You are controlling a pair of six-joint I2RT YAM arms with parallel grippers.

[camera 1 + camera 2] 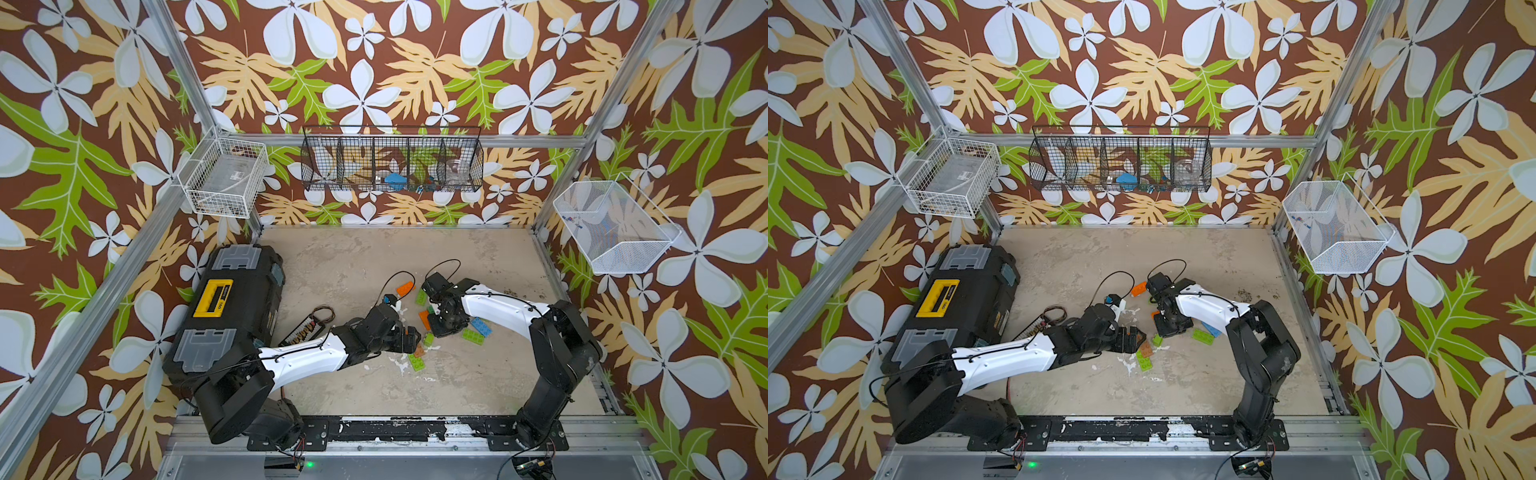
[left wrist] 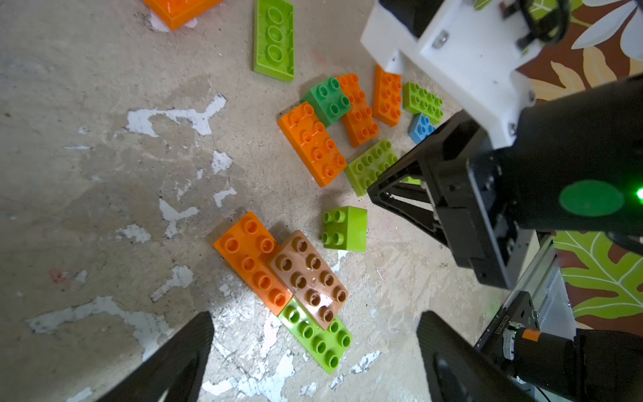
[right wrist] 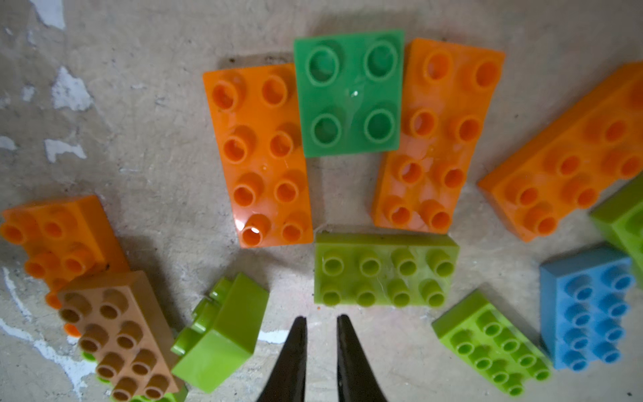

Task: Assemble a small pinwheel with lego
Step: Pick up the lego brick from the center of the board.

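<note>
The lego lies loose on the table between the two arms. My left gripper (image 2: 315,318) stands wide open just above a brown brick (image 2: 308,278) that is stacked over an orange brick (image 2: 250,257) and a lime plate (image 2: 318,339). A small lime brick (image 3: 222,334) lies tipped on its side beside my right gripper (image 3: 322,318), whose fingers are narrowly parted with nothing between them. Ahead of it are a lime brick (image 3: 384,271), two orange bricks (image 3: 257,153) and a dark green square (image 3: 348,92) bridging them. A blue brick (image 3: 588,309) lies off to one side.
A black toolbox (image 1: 232,307) fills the table's left side, with a wired circuit board (image 1: 305,328) beside it. One orange brick (image 1: 405,286) lies apart, farther back. Wire baskets (image 1: 390,164) hang on the walls. The two grippers are close together in both top views.
</note>
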